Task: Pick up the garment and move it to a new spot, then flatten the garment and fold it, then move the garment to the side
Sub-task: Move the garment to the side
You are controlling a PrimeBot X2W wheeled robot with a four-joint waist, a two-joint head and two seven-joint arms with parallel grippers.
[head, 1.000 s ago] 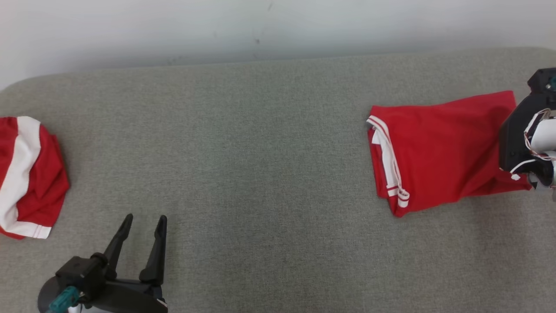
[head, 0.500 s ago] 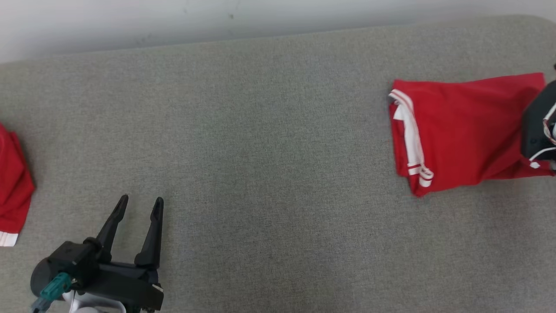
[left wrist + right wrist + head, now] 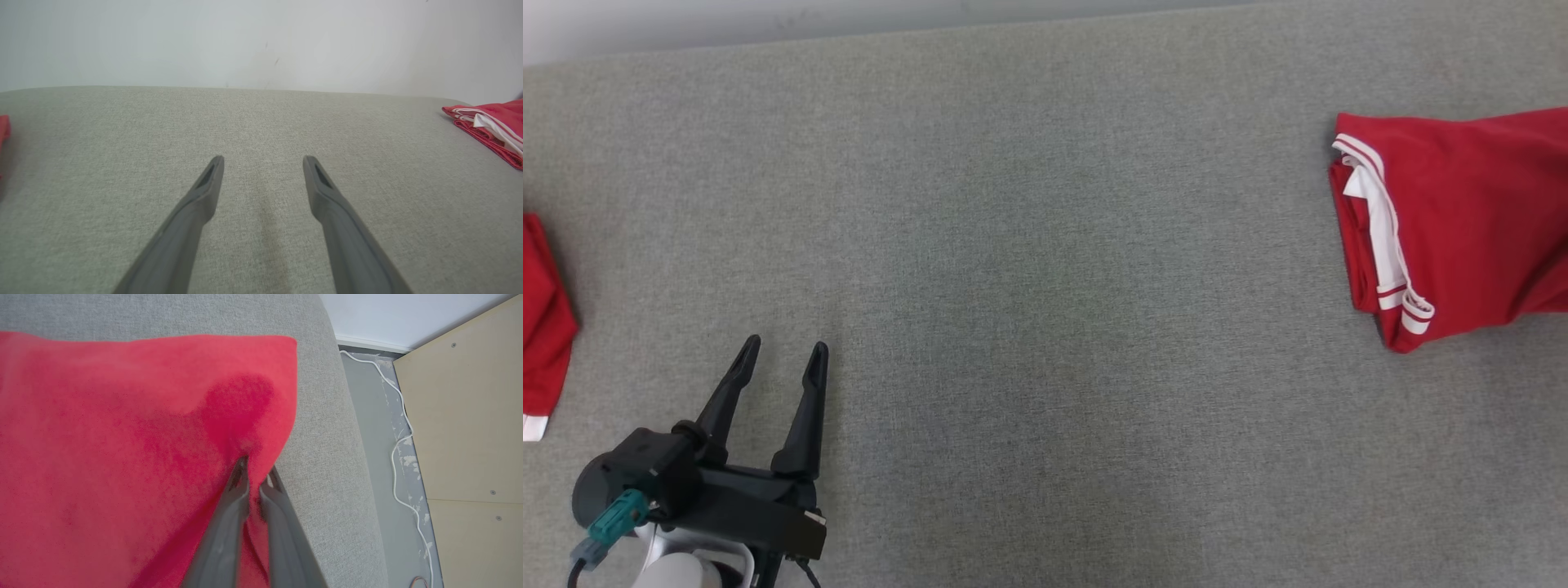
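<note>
Red cloth folded into a neat block, the garment (image 3: 1470, 220) lies at the right end of the desk (image 3: 1045, 245) in the head view, its white-striped hem turned toward the desk's middle. It looks already folded, so the step in hand is probably the last one: shifting it to the side. The left gripper (image 3: 786, 345) hovers near the desk's front edge toward the left end, fingers spread and empty. A second red piece (image 3: 543, 327) sits at the desk's left end, well apart from everything.

From the left wrist, that gripper's two fingers stand wide apart over bare grey fabric, and the garment (image 3: 490, 122) shows low at the desk's right end, below a pale wall (image 3: 261, 41).

From the right wrist, the right gripper (image 3: 256, 467) is pinched together on the garment's edge, close to the corner nearest the desk's rounded right end. Beyond that end are grey floor, a white cable (image 3: 398, 437) and a wooden board (image 3: 470, 416).

To do this well, the pull should stay low and even, so the layers slide as one and the fold does not open. A grip on only the top layer would peel it back, and how many layers are caught cannot be told. The corner lies near the desk's end already, so there is little room left: stop short of the curve, spread the fingers, then lift straight away without snagging cloth.
</note>
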